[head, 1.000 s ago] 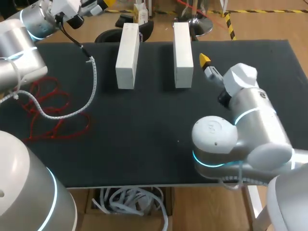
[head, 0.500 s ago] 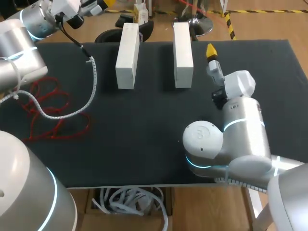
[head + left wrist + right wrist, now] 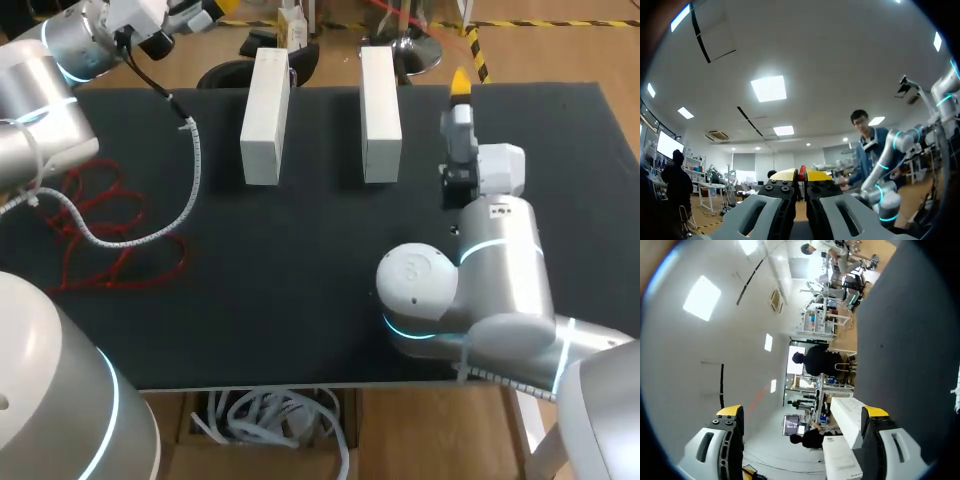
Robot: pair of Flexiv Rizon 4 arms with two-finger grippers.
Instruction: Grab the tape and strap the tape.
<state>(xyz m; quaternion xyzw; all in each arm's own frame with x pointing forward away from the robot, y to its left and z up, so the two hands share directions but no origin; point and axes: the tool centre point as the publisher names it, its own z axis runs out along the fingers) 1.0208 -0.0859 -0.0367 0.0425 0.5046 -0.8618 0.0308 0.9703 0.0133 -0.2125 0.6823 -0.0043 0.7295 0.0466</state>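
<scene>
Loops of thin red tape sprawl across matte black table.

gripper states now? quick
Left gripper: shut on a red bit between its tips.
Right gripper: open, holding nothing.

No legible text, number or sign in any view. Faint marks on face of white block, seen in right wrist view, too small to read.
</scene>
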